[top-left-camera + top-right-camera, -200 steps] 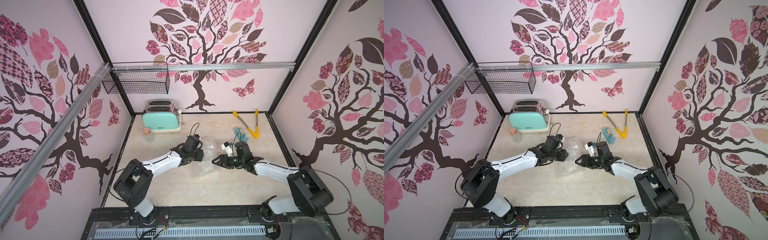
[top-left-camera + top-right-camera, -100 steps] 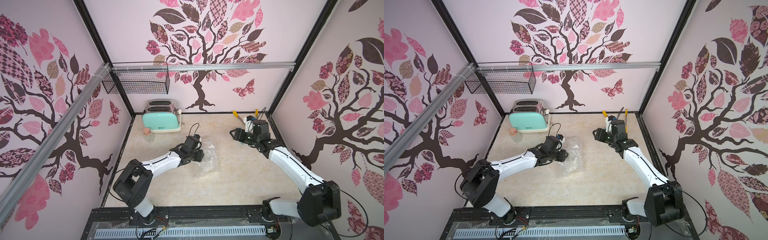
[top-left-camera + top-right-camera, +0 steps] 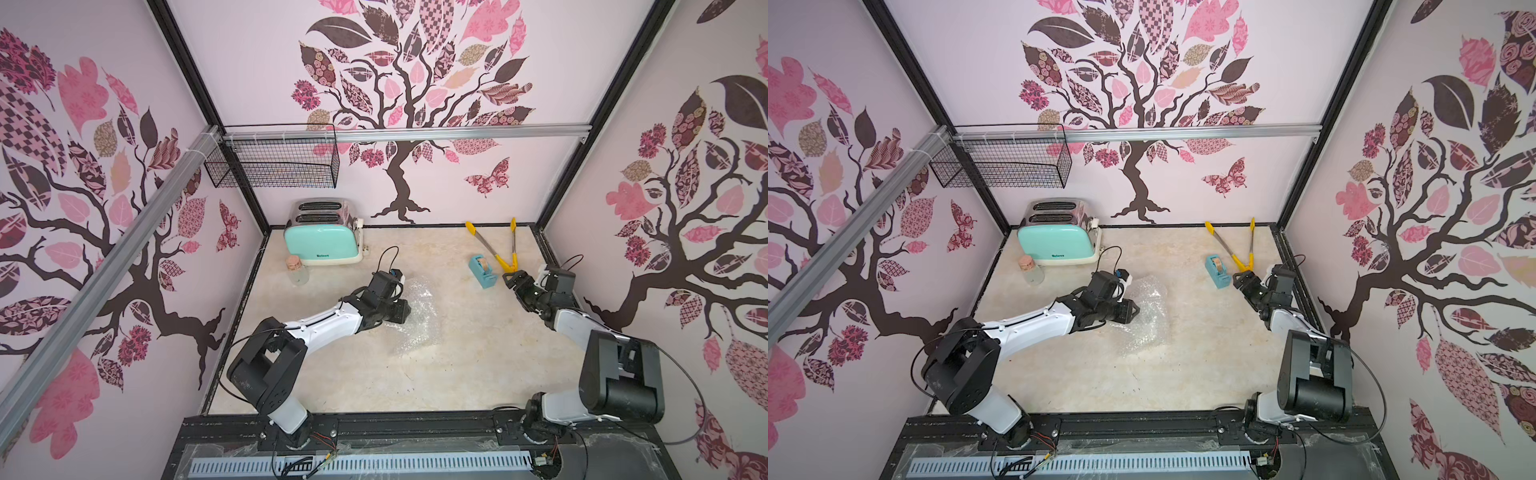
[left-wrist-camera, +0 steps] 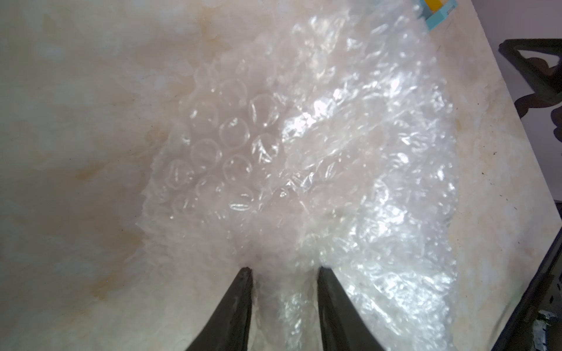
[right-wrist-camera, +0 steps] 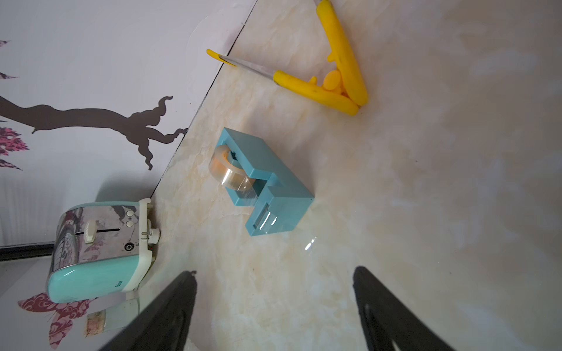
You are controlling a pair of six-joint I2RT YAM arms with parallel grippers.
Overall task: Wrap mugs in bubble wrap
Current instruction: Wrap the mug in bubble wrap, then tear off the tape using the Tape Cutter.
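The bubble wrap (image 3: 422, 320) (image 3: 1146, 320) lies crumpled in the middle of the table. My left gripper (image 3: 404, 309) (image 3: 1133, 311) is held above the table at the wrap's left side. In the left wrist view its fingers (image 4: 243, 291) stand close together, shut on a bunched fold of bubble wrap (image 4: 304, 152). The mug is hidden in every view. My right gripper (image 3: 511, 279) (image 3: 1243, 279) is open near the right wall, just right of the blue tape dispenser (image 3: 483, 272). In the right wrist view the gripper (image 5: 273, 272) holds nothing and the dispenser (image 5: 267, 185) lies ahead of it.
Yellow tongs (image 3: 498, 249) (image 5: 334, 88) lie at the back right, behind the dispenser. A mint toaster (image 3: 322, 243) stands at the back left with a corked glass bottle (image 3: 296, 270) in front of it. A wire basket (image 3: 274, 162) hangs on the back wall.
My right arm left the bubble wrap in the middle, swung to the back right, and now sits beside the tape dispenser with its jaws wider apart. The left arm has not moved.
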